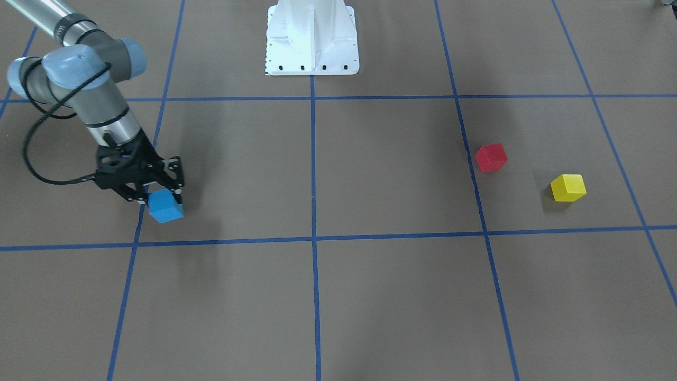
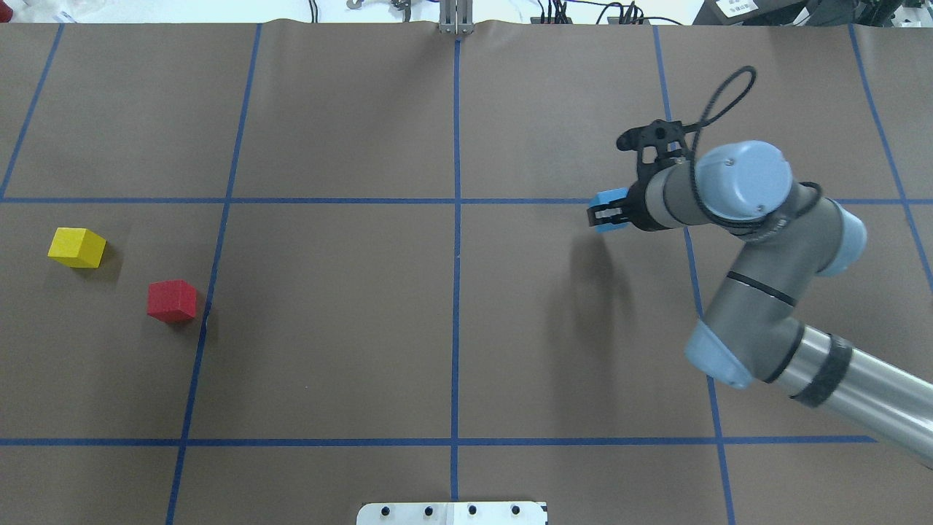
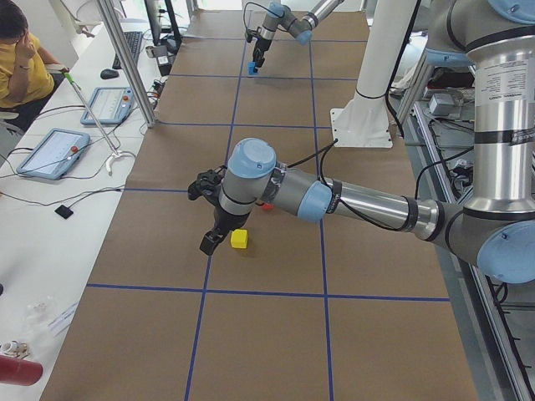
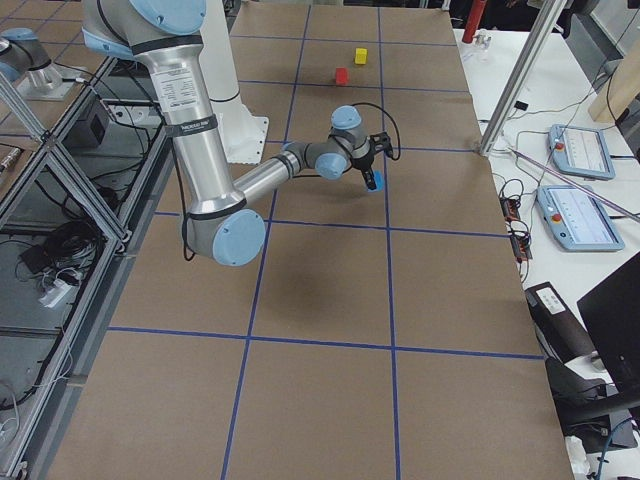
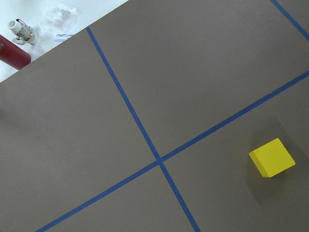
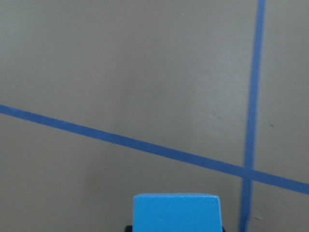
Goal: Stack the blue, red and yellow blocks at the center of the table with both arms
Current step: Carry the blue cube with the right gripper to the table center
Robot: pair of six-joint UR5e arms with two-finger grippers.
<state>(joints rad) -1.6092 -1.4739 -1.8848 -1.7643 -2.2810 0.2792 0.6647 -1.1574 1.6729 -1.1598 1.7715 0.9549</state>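
Here the right gripper point(image 1: 161, 199) pinches the blue block point(image 1: 166, 208); I cannot tell the left gripper's spread.

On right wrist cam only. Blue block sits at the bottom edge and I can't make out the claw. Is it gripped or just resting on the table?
Observer: Gripped. The right claw is shut on the blue block, which looks raised off the table.
Operator: Red and yellow?
Observer: The red block and the yellow block lie apart on the robot's left side, nothing stacked.
Operator: Left arm?
Observer: The left claw hangs above the table near the yellow block. Only the left side view shows it, so I cannot tell whether it is open or shut.
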